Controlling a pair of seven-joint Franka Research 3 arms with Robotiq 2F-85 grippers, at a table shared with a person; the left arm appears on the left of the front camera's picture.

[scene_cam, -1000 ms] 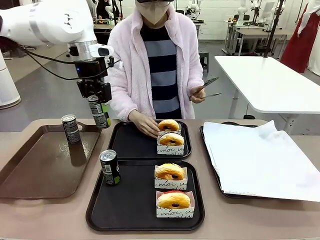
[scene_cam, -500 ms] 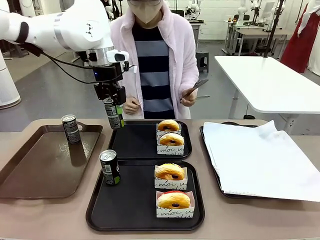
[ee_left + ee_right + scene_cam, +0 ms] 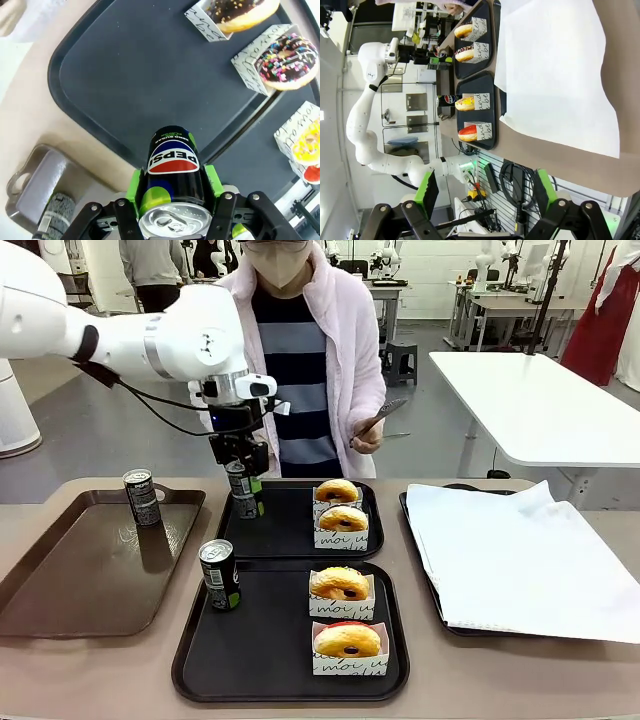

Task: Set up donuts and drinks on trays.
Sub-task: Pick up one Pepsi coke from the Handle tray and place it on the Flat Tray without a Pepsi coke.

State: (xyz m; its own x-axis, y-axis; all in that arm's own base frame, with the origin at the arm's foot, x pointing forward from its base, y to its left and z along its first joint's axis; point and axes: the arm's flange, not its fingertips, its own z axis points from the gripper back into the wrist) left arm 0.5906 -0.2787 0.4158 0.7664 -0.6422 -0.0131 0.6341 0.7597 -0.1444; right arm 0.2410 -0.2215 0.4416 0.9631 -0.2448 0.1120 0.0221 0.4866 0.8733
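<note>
- Front view: left claw (image 3: 243, 483), centre-left of frame, clenched on a can (image 3: 244, 495) near its top, hanging it over the left edge of the far black tray (image 3: 283, 532); can't tell if the base touches yet.
- Far tray holds 2 sleeved donuts (image 3: 341, 510) at its right side. Near black tray (image 3: 270, 650), lower centre, has a 2nd can (image 3: 219, 575) standing at its left edge + 2 donuts (image 3: 343, 612) on the right.
- 3rd can (image 3: 141, 497) stands on the brown tray (image 3: 70, 590) at left. Paper-lined tray (image 3: 440, 618) at right, no donuts seen on it.
- Person (image 3: 305, 350) stands behind the bench (image 3: 120, 670), tongs in hand.
- Left wrist view: claw grips the can at bottom centre, green pads (image 3: 211, 176) on both sides; black tray (image 3: 150, 70) below, bench edge at left.
- Right wrist view: right claw (image 3: 485, 197) released, jaws spread, nothing between; both black trays show upper centre.
- Judgement: near tray done, far tray lacks only its drink. Left: set this can down, let go.
</note>
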